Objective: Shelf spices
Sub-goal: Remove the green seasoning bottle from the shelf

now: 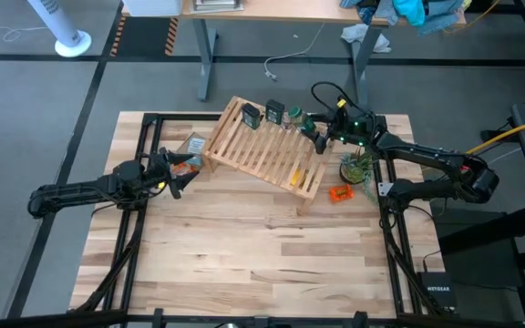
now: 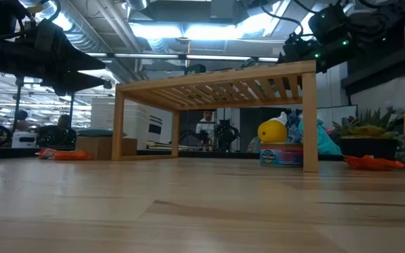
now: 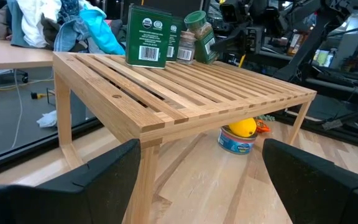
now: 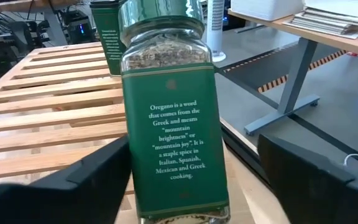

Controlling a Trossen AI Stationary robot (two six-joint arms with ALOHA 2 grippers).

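1. The shelf [image 1: 264, 148] stands skewed on the counter [image 1: 262, 246]. The spices cluster at its far edge: two dark squarish tins [image 3: 146, 36], a small clear jar [image 3: 185, 46], and the green oregano jar [image 4: 169, 112] tilted at the end of the row. They seem lined up along one edge so the rest of the slats stay free.
2. Right end effector [image 4: 191, 180]: fingers spread wide on either side of the oregano jar, with a gap visible only on the right side. It looks like a release or an approach; I cannot tell which.
3. Left end effector [image 3: 197, 180]: wide, holding nothing, level with the shelf's near corner and facing it, well apart from the jars. It probably waits.
4. A yellow-topped can [image 3: 238, 135] sits under the shelf.
5. Hard to make out:
   - From table height the jars are hidden behind the shelf top.
   - The oregano jar's base is cut off, so whether it rests fully on the slats is uncertain.
   - From above, the jars are too small to count surely.
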